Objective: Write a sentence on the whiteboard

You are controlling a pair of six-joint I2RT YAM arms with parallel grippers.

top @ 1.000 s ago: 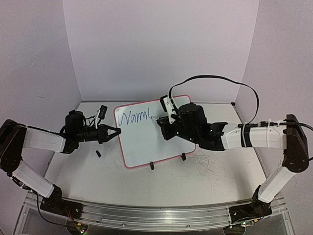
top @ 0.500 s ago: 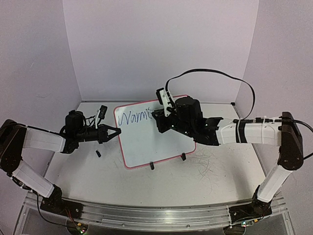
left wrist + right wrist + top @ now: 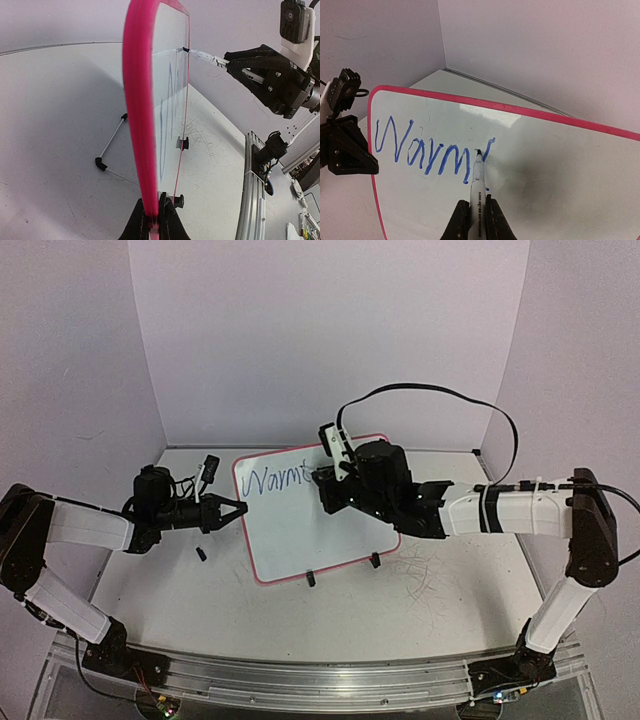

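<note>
Toward the back middle of the bench (image 3: 200, 610), the whiteboard (image 3: 300, 535) stands tilted on its wire stand (image 3: 112, 145), with its black feet on the bench surface.

Findings, as I read them from the operating station:

- Left gripper (image 3: 154, 212): clamped on the pink frame at the board's left edge, steadying it.
- Right gripper (image 3: 476, 205): closed on a marker (image 3: 477, 180), whose tip touches the board just left of the last blue stroke.
- The sentence (image 3: 425, 150) runs along the board's top edge from the top-left corner. Only one word in blue script, with a large W, is down, so I judge most of the task remains.

Risks I note:

1. The left hold is on a thin rim. Marker pressure could pivot the board out of the jaws or slide its feet backward.
2. Too little pressure would lift the tip and leave broken strokes.
3. The marker could rotate in the narrow grip and slant the letters further.
4. The right wrist hangs close over the board, and a low pass could smear wet ink.
</note>
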